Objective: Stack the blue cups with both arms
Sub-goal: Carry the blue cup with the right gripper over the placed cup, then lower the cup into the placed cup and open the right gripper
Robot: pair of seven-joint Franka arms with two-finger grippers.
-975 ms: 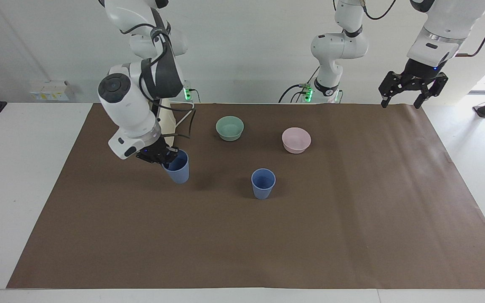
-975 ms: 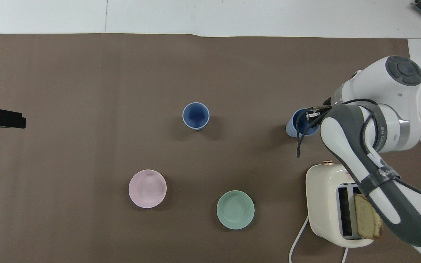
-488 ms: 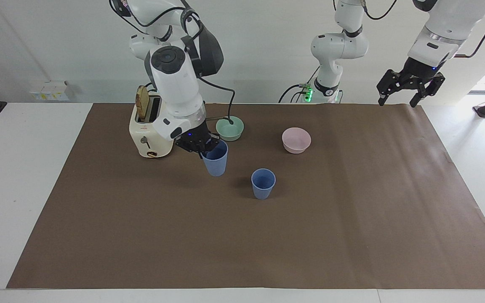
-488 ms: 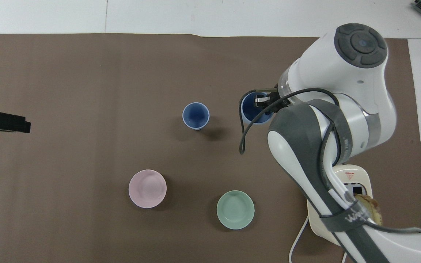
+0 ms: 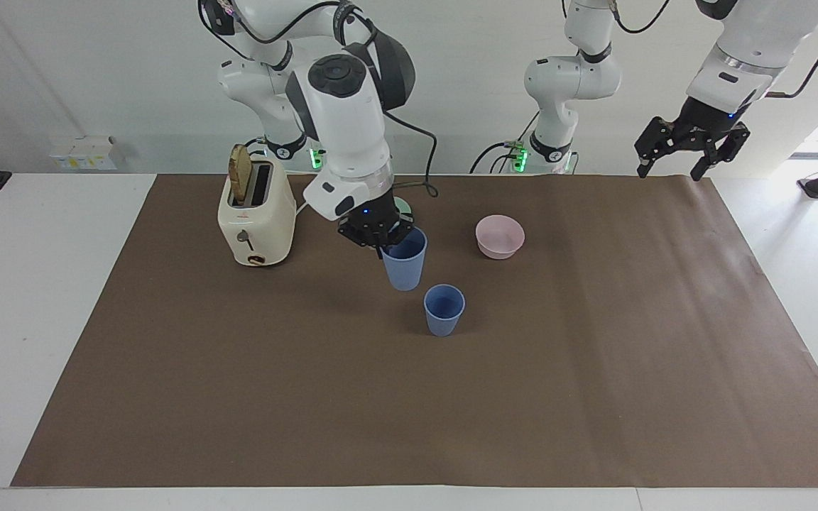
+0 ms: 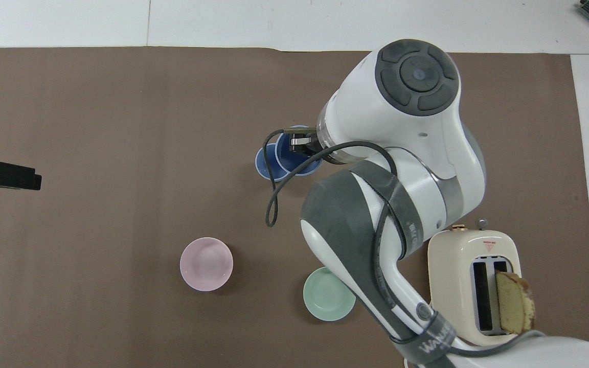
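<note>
White right arm (image 5: 341, 106) carries 1 matte blue plastic cup (image 5: 405, 267), its right tool (image 5: 379, 238) pinching the rim, above the brown-covered bench (image 5: 593, 355) beside the standing blue cup (image 5: 444, 310). Next: centre, then lower. Left tool (image 5: 689, 142) waits, spread.

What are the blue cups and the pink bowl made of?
The held blue cup and the standing blue cup look like matte plastic: thin walls, dull surface, no glints. The pink bowl looks smooth with a soft sheen, perhaps ceramic or hard plastic.
</note>
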